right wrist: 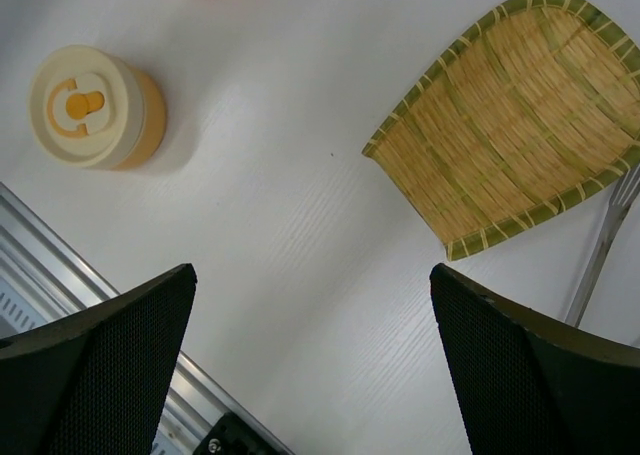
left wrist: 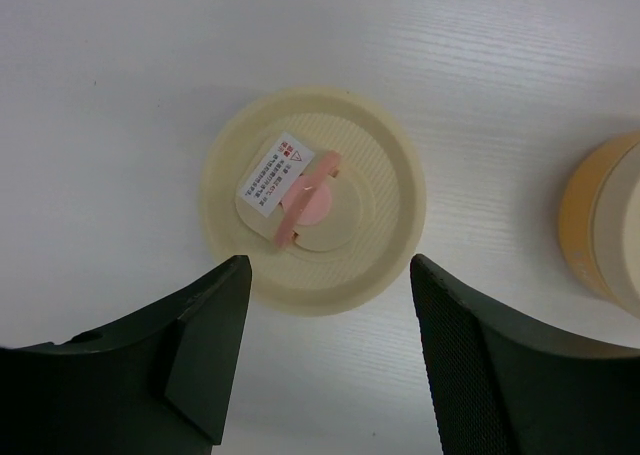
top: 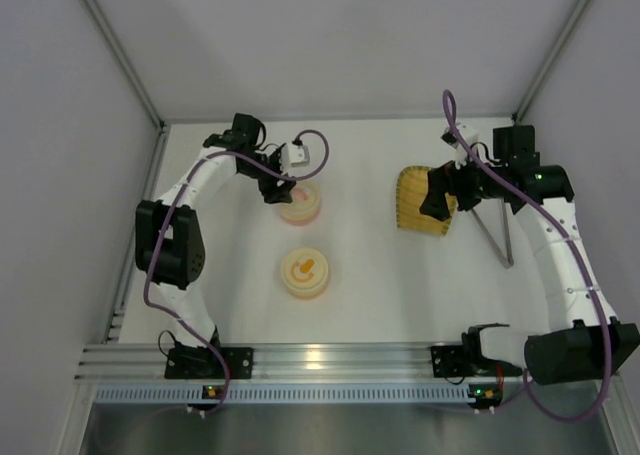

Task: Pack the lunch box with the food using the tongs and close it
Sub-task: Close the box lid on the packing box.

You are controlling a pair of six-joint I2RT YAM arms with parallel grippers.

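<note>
I am holding my left gripper (left wrist: 330, 271) stretched forward and slanting downward, jaws parted. My right gripper (right wrist: 312, 275) is slanting downward too, jaws spread wide, gripping nothing.

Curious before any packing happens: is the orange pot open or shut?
Shut. The cream lid sits flat on top of the orange pot, covering its whole mouth; what is inside cannot be seen.

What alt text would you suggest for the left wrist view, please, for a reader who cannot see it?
Seen from above: a round cream lid with a pink tab and white label, white table around it. The left arm's dark jaws stand apart at the bottom edge; an orange container shows at the right edge.
</note>
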